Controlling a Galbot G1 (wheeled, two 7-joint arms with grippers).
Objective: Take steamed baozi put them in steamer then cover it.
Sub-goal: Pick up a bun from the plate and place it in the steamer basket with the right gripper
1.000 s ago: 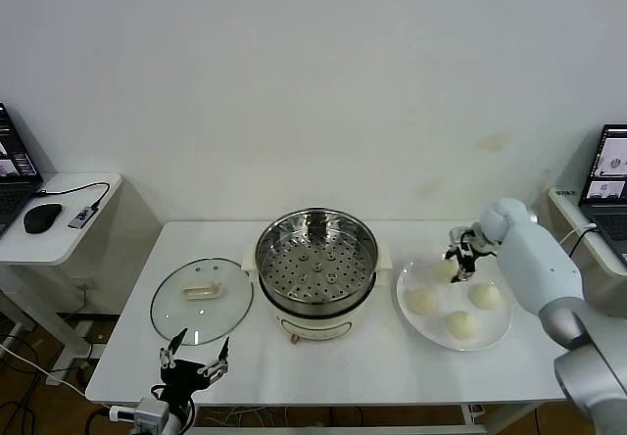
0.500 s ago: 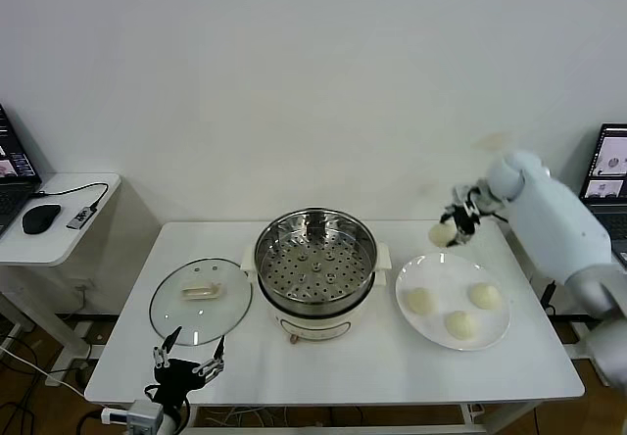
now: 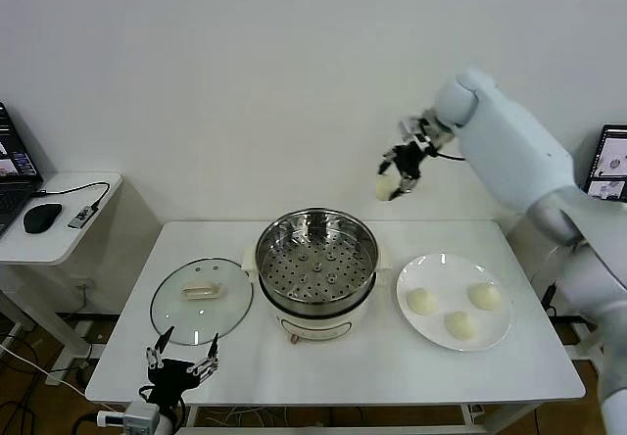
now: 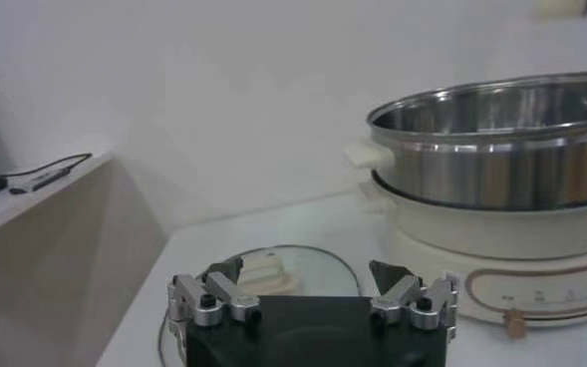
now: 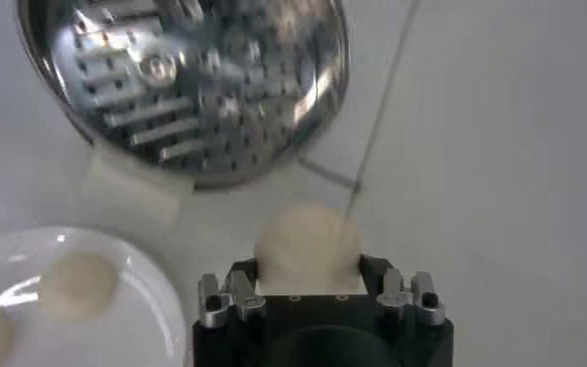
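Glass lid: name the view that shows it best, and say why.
Head view. The cover shows whole there, flat on the table left of the steamer, handle up. The left wrist view catches only part of it behind the left gripper. The right wrist view does not show it.

Right hand [image 3: 399, 172] raised, closed — left hand [image 3: 181, 368] low, spread.

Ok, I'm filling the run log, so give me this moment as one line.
right hand: shut on cream-white dough bun, raised near steel steamer | white plate: three buns | left hand: open, idle | glass lid: on table
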